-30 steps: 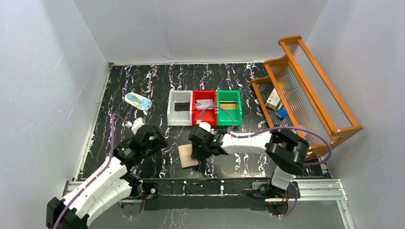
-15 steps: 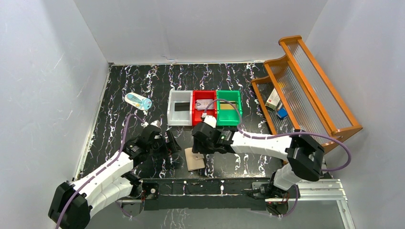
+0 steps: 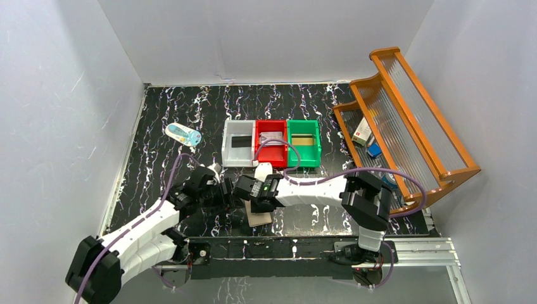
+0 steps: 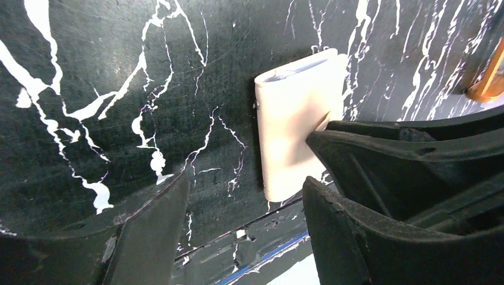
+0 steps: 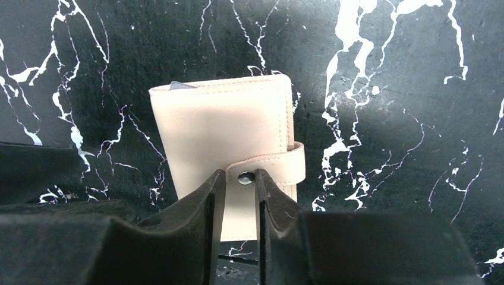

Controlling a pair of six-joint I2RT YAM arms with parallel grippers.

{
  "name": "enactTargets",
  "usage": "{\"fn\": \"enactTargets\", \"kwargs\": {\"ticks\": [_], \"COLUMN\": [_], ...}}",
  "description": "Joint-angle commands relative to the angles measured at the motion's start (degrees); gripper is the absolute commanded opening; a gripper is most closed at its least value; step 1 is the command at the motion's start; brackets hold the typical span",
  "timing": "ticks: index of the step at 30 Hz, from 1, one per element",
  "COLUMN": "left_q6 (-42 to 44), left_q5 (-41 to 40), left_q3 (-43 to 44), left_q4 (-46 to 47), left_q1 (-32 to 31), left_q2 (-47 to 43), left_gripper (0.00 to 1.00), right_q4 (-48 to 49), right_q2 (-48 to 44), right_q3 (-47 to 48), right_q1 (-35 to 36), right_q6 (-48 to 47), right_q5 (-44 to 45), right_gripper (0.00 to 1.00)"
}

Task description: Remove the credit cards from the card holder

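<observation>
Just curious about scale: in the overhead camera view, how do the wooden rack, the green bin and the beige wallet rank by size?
1. wooden rack, by far the largest
2. green bin
3. beige wallet, smallest, though an arm partly hides it

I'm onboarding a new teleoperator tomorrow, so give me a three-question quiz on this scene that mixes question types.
1. True or false: the beige leather-like card holder lies opened flat on the black marbled table.
2. The fingertips of the right end effector sit either side of: A) the metal snap stud; B) a gold card; C) a blue box.
3. Fill in: in the top view, the bin between the white plastic bin and the green plastic bin is coloured ___.

Key
1. False: it is folded shut, with its tab snapped.
2. A
3. Red: the red plastic bin.
</observation>
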Motion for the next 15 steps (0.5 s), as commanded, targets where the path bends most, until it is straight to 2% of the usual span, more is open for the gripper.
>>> {"fn": "enactTargets", "kwargs": {"ticks": [1, 7, 8, 15], "left_q6": [1.93, 2.85, 3.46, 6.78], "left_q5": [5.02, 6.77, 8.03, 7.65], "left_q3": [-0.74, 0.46, 2.11, 5.91], "left_q4": [2.22, 4.33, 4.68, 4.65], "left_q1": [-0.12, -0.09, -0.22, -2.08], "left_q2": [3.31, 8.47, 11.88, 19.04], "left_gripper": [0.67, 0.67, 0.66, 0.6], "right_q4": [1.76, 11.08, 17.29, 30.78], "right_q2": [3.13, -0.39, -3.18, -9.45], "right_q3": [-5.83, -12.37, -16.25, -25.18], "right_q1": [-0.32, -0.49, -0.87, -3.54], "right_q6": [4.62, 4.46, 4.67, 4.87], "right_q5": [1.76, -0.51, -2.54, -8.02], "right_gripper": [0.29, 0.23, 0.2, 0.2]}}
